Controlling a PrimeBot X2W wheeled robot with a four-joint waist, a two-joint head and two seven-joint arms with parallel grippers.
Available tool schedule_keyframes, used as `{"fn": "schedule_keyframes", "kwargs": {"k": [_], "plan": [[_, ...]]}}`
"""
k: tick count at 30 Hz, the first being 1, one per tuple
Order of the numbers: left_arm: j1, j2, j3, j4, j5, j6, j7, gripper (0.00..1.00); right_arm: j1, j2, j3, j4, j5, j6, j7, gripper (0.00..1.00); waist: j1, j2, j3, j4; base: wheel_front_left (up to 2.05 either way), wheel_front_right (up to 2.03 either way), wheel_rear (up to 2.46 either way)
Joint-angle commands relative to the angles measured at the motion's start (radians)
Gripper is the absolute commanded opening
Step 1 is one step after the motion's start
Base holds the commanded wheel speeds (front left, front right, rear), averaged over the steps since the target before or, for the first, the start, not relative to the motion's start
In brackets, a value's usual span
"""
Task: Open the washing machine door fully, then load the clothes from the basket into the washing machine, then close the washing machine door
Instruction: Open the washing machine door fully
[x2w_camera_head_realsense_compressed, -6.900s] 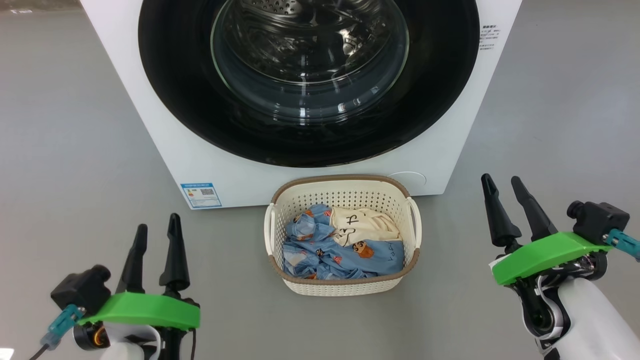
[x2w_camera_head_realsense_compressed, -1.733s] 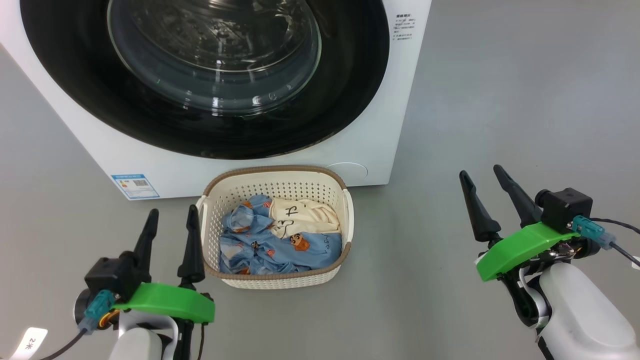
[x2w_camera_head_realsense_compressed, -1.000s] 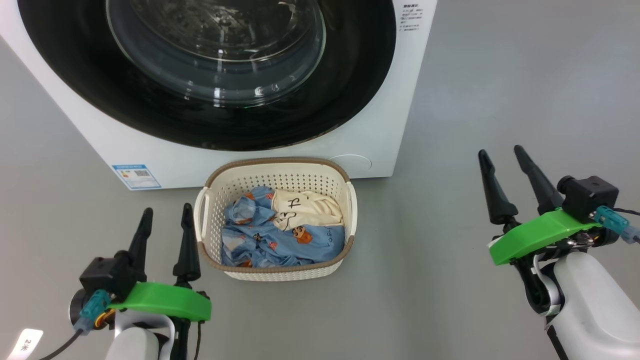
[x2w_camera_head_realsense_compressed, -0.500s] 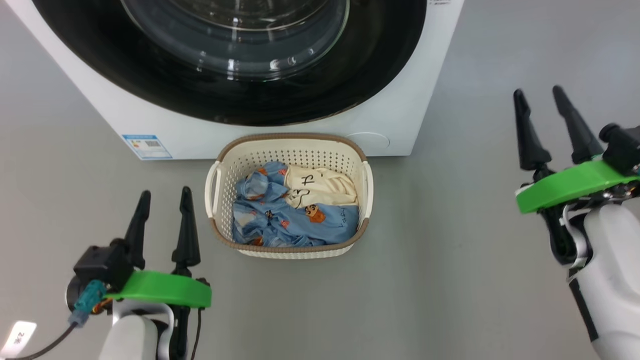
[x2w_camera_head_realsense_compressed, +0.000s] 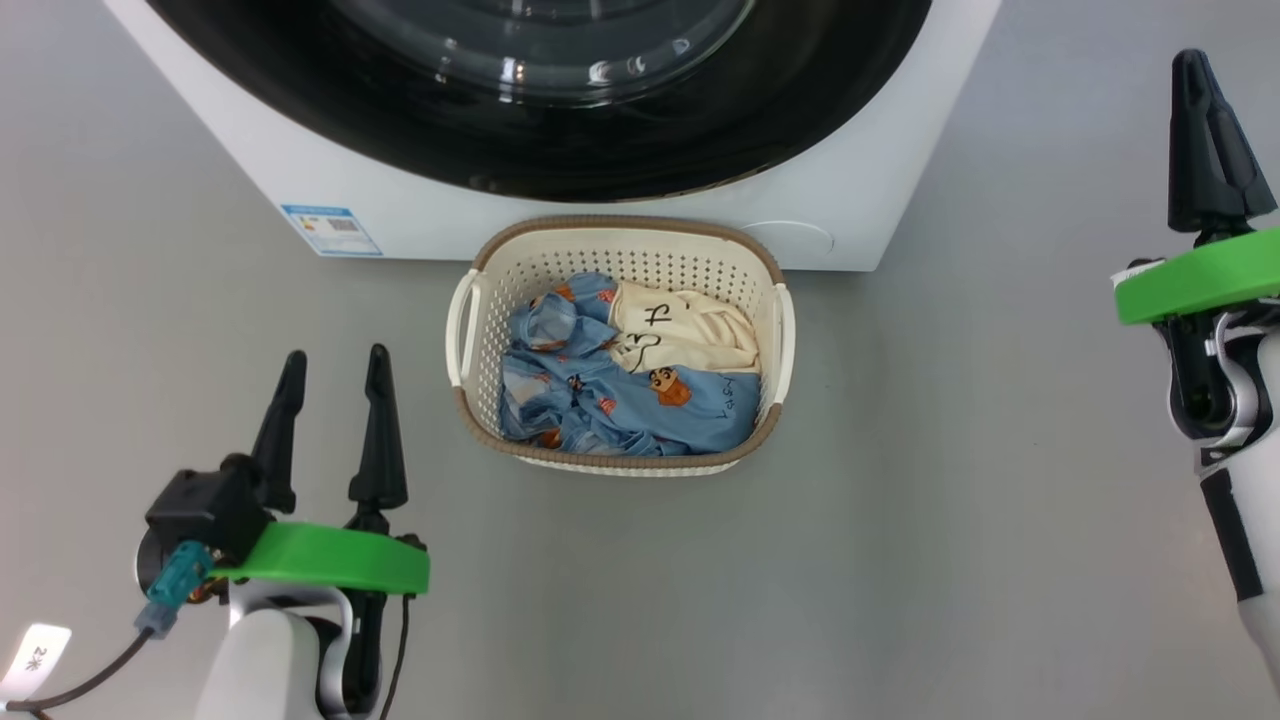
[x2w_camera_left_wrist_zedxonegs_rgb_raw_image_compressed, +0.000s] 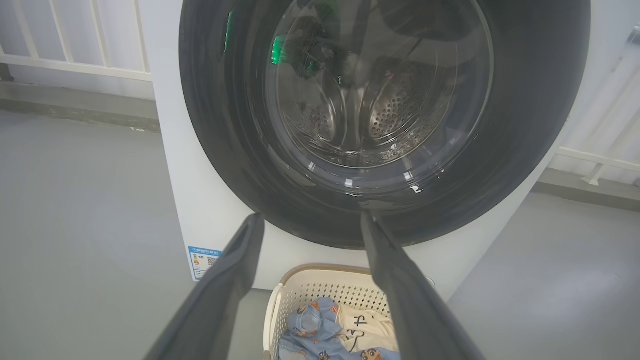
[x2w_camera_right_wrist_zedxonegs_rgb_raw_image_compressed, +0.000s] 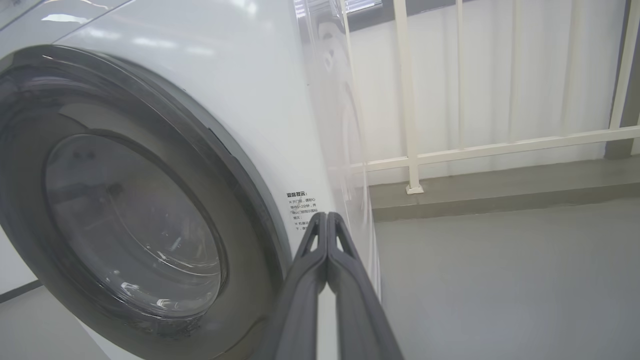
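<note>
Smooth grey floor (x2w_camera_head_realsense_compressed: 1000, 450) runs under everything. On it stands the washing machine (x2w_camera_head_realsense_compressed: 420, 225), a white, hard-edged box. Its front is almost covered by the washing machine door (x2w_camera_head_realsense_compressed: 820, 110), a glossy black disc with a bulging clear glass bowl at its centre, lying shut against the front.

From the head we get glints on that glass. From the left wrist we look through it to the perforated steel drum (x2w_camera_left_wrist_zedxonegs_rgb_raw_image_compressed: 395, 107). The right wrist view adds the machine's shiny side panel and a white railing (x2w_camera_right_wrist_zedxonegs_rgb_raw_image_compressed: 410, 125) behind it.

The basket (x2w_camera_head_realsense_compressed: 650, 262) sits on the floor just in front of the machine. It is cream plastic with rounded corners, punched with small holes and rimmed in brown weave. The clothes (x2w_camera_head_realsense_compressed: 620, 400) lie crumpled inside it – soft blue printed cloth and a cream piece with black line drawing.

The left gripper (x2w_camera_head_realsense_compressed: 336, 353) hovers left of the basket, its tapered dark fingers spread wide and holding nothing. The right gripper (x2w_camera_head_realsense_compressed: 1190, 60) is raised beside the machine's right front edge – fingers pressed together, empty.

A small blue label sticker (x2w_camera_head_realsense_compressed: 330, 230) sits low on the front.
</note>
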Motion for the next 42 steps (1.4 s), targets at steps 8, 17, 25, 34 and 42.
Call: {"fn": "schedule_keyframes", "kwargs": {"k": [8, 17, 25, 34, 42], "plan": [[-0.044, 0.014, 0.012, -0.037, -0.031, -0.006, -0.009, 1.00, -0.114, -0.057, 0.067, 0.034, 0.217, 0.006, -0.008, 0.00, 0.0000, -0.0001, 0.045, 0.038, 0.00, 0.00, 0.00], [-0.058, 0.014, 0.000, -0.041, -0.043, -0.009, -0.009, 1.00, -0.244, -0.122, 0.184, 0.070, 0.558, 0.006, 0.105, 0.00, 0.0000, -0.0001, 0.081, 0.065, 0.00, 0.00, 0.00], [-0.069, 0.014, -0.009, -0.044, -0.053, -0.006, -0.009, 1.00, -0.346, -0.156, 0.177, 0.093, 0.846, 0.006, 0.277, 0.00, 0.0000, -0.0001, 0.114, 0.085, 0.00, 0.00, 0.00], [-0.079, 0.014, -0.025, -0.035, -0.076, 0.003, -0.009, 1.00, -0.437, -0.164, 0.126, 0.137, 1.094, 0.006, 0.550, 0.00, 0.0000, -0.0001, 0.146, 0.107, 0.00, 0.00, 0.00], [-0.087, 0.014, -0.040, -0.040, -0.082, 0.007, -0.009, 1.00, -0.525, -0.148, 0.088, 0.187, 1.179, 0.006, 0.699, 0.00, 0.0000, -0.0001, 0.171, 0.125, 0.00, 0.00, 0.00]]}}
